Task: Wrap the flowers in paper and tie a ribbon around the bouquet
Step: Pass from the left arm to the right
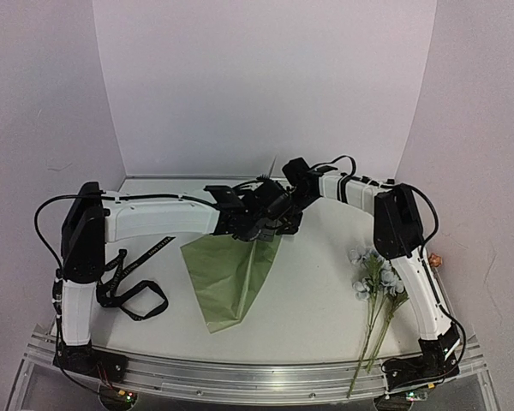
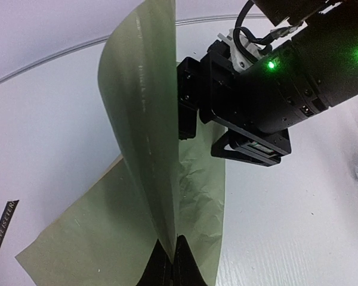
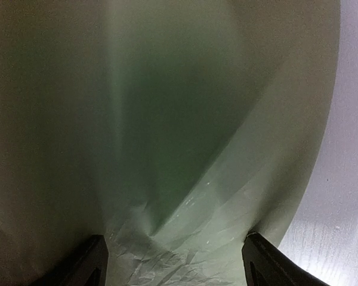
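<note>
Pinching the paper (image 2: 146,149) at its far end, left gripper (image 2: 174,263) was closed on it | right gripper (image 3: 176,265) stood spread, sheet between its fingers | paper lay mid-table, far part lifted | flowers (image 1: 377,282) lay right, ribbon (image 1: 147,253) left.

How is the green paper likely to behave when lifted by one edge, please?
Probably floppy: the paper curves and droops where the left claw pinches it. Likely light, since one pinch holds its edge up. It may crease easily; wrinkles show on its surface.
</note>
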Robot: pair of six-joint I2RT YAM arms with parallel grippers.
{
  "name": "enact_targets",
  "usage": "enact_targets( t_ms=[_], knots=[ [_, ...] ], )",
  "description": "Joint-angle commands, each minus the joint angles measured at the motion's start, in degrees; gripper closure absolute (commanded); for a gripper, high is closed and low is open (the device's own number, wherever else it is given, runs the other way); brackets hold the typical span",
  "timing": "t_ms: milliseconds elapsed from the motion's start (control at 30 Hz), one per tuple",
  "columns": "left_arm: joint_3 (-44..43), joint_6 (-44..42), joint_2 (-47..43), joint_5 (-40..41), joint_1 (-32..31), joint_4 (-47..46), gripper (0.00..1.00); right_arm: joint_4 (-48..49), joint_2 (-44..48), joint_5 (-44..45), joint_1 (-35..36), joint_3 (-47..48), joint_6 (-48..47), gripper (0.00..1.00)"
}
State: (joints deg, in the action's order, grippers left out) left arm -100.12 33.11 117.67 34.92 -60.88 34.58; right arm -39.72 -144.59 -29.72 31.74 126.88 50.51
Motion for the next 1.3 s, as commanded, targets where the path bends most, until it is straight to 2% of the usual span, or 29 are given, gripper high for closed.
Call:
enact_targets(
  t_ms=[0,67,267,333,467,567,667,867,1133,1267],
  knots=[
    [-2.1,1.1,-0.1,10.5,0.1,3.1,1.0,1.8,4.5,-1.3,-0.3,-2.9,0.5,0.21],
    [-0.3,0.1,-0.8,12.3,-0.1,1.7,1.0,1.8,9.1,-0.4,-0.6,-7.9,-1.0,0.21],
    [1.7,-1.3,0.2,28.8,-1.0,4.7,1.0,1.8,20.9,-1.1,-2.5,-17.0,-2.1,0.21],
    [3.3,-2.9,-0.7,32.3,-1.0,2.9,1.0,1.8,24.4,-1.4,-2.6,-18.8,-2.3,0.21],
    [10.2,-13.8,-3.4,39.6,-2.0,-8.6,1.0,1.8,31.1,0.5,-2.6,-20.9,-2.9,0.22],
    [15.1,-25.6,-4.1,43.3,-2.8,-22.0,1.0,1.8,32.6,1.6,-2.6,-19.4,-2.6,0.22],
    [19.4,-36.4,-3.9,44.0,-3.3,-33.7,1.0,1.9,31.2,1.1,-2.5,-16.4,-1.9,0.21],
    [21.1,-45.4,-1.5,43.9,-5.2,-45.1,1.0,2.0,27.4,-0.3,-2.4,-13.3,-1.0,0.2],
    [20.4,-46.7,1.0,42.6,-5.8,-46.1,1.0,3.5,23.9,-0.3,-2.5,-12.1,1.4,0.27],
    [19.6,-46.0,2.1,41.9,-5.8,-45.2,1.0,4.6,27.9,1.2,-2.5,-16.9,-0.1,0.29]
  ],
)
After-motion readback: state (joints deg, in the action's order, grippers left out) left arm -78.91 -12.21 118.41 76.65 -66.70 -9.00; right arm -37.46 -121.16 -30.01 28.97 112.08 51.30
